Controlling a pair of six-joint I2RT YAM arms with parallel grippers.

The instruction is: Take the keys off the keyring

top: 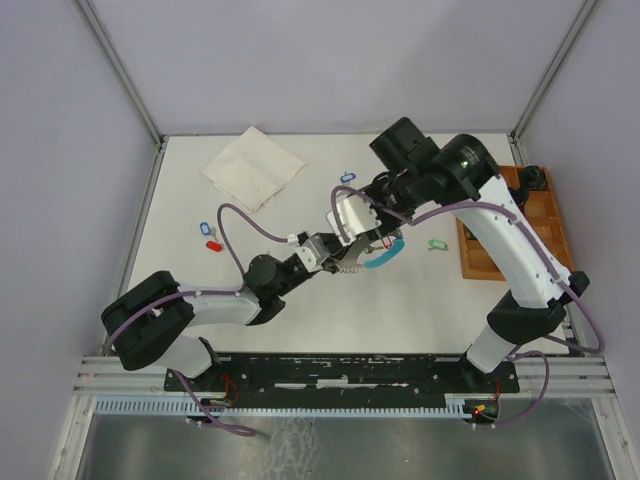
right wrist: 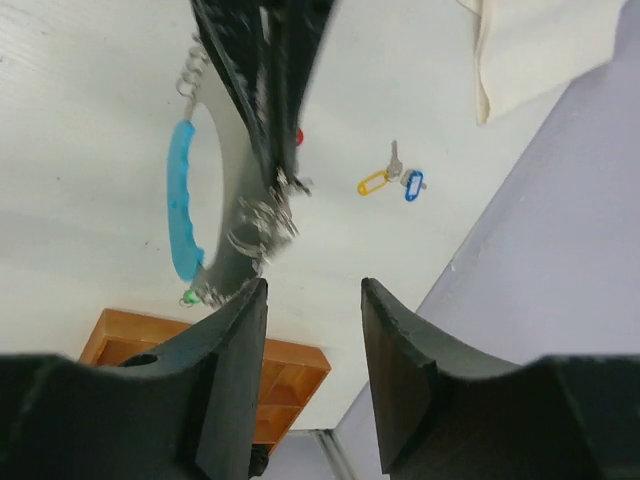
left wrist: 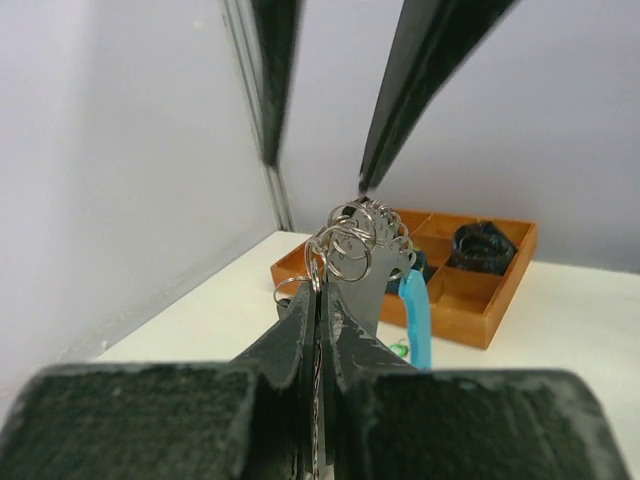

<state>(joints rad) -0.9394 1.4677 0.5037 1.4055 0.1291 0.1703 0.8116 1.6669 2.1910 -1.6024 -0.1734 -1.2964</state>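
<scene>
- Between the left gripper's fingers, clamped tight, sits the keyring; it looks to hang clear of the table.
- Just past those fingertips, small rings are bunched in a tangle. I can't pick out single keys in it.
- Off to one side of the tips, the blue band droops down.
- Right above the bunch, the right gripper hovers with jaws apart and nothing between them.
- Farther off, beyond the left gripper, tagged keys lie loose on the table.
- Handling call: this is light stuff, hard and slick metal on a flat grey holder. It will likely swing and twist at any nudge.
- The band looks stiffer than the rings and makes the steadier anchor.
- Where to grab: I'd take one ring or key blade at the outer edge of the bunch, close to the left tips, pinching its flat faces.
- A grab at the whole cluster would probably slip or snag.
</scene>
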